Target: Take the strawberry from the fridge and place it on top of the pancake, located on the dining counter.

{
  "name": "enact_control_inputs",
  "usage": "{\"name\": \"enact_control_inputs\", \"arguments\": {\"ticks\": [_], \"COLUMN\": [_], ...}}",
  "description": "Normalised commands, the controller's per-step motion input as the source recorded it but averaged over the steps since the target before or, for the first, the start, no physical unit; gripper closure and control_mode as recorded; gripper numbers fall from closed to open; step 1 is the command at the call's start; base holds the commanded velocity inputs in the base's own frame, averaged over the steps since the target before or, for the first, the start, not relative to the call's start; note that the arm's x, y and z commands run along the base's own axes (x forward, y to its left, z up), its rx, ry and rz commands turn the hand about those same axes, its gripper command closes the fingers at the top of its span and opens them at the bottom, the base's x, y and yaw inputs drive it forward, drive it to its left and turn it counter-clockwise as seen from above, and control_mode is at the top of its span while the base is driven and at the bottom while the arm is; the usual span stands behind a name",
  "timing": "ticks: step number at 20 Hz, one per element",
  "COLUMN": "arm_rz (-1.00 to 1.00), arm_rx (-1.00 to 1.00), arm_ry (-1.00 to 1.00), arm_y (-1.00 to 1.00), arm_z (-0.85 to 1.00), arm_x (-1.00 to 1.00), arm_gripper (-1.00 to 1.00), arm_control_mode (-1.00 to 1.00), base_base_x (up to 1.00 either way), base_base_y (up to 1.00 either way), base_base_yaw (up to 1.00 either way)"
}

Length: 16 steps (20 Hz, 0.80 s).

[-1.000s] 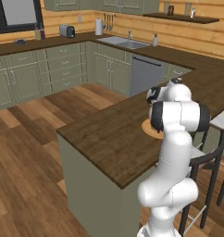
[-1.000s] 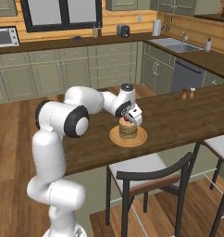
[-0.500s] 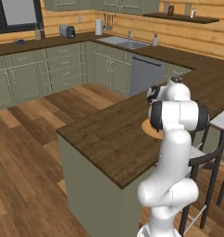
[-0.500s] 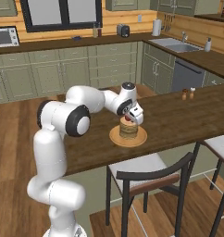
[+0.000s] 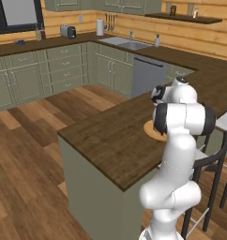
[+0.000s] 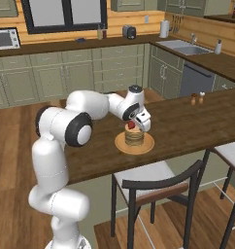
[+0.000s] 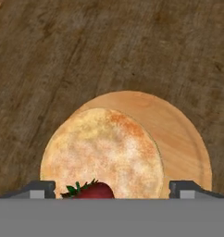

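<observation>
Gripper [image 7: 111, 189] with jaws spread wide and gripping nothing, poised just above the strawberry [image 7: 92, 190], which rests on the pancake [image 7: 102, 150] on its plate [image 7: 183, 139], set on the dark wooden dining counter [image 6: 187, 121] of a green-cabinet kitchen.

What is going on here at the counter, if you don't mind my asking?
A white robot arm is reaching over the dark wooden counter to a stack of pancakes on an orange plate. Its pincer stands open just above the stack, fingertips wide apart. A red strawberry sits between them at the near edge of the top pancake, touching neither fingertip. It looks let go, so the placing seems about done.
</observation>
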Motion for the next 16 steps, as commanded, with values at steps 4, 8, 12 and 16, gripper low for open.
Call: {"name": "enact_control_inputs", "arguments": {"ticks": [4, 8, 12, 16], "arm_rz": [0.0, 0.0, 0.0, 0.0], "arm_rx": [0.0, 0.0, 0.0, 0.0], "arm_ry": [-0.05, -0.08, -0.08, -0.03], "arm_y": [0.01, 0.06, 0.04, 0.29], "arm_z": [0.44, 0.38, 0.22, 0.04], "arm_x": [-0.55, -0.55, -0.73, -0.89], "arm_gripper": [-1.0, -1.0, -1.0, -1.0], "arm_control_mode": [-1.0, -1.0, -1.0, -1.0], "base_base_x": [0.0, 0.0, 0.0, 0.0], "base_base_y": [0.0, 0.0, 0.0, 0.0], "base_base_yaw": [0.0, 0.0, 0.0, 0.0]}}
